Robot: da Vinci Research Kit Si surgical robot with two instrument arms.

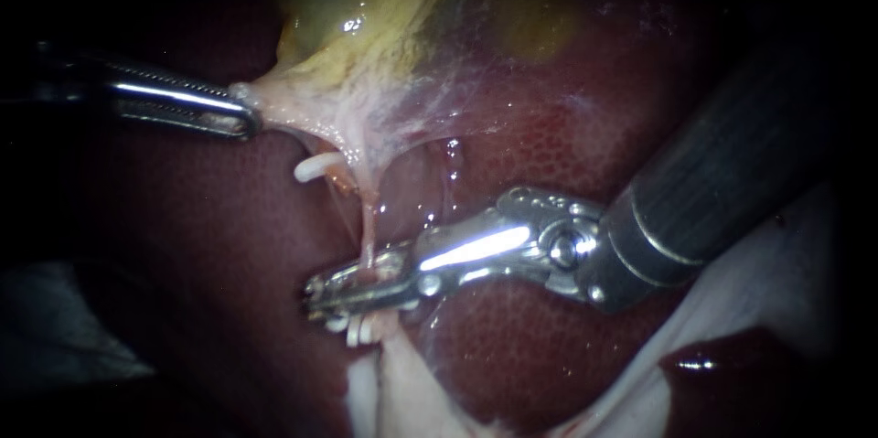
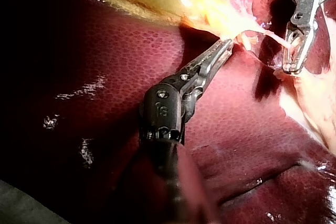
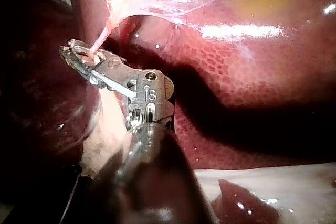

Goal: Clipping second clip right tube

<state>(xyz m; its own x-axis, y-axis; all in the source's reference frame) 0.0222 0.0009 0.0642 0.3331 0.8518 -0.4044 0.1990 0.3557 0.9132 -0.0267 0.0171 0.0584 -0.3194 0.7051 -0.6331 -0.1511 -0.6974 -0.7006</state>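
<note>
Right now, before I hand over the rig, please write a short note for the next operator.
Left instrument: jaws shut on the pale tissue at the gallbladder's narrow end, holding it taut.
Right instrument: tip across the thin tube, white clips just below it; another white clip lies higher up.
Whether the new clip is set, I cannot tell.
Left to do: confirm it, then back the right instrument off.

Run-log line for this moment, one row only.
left instrument: jaws shut on gallbladder | right instrument: jaws shut around tube | clip on tube beside jaws
</note>
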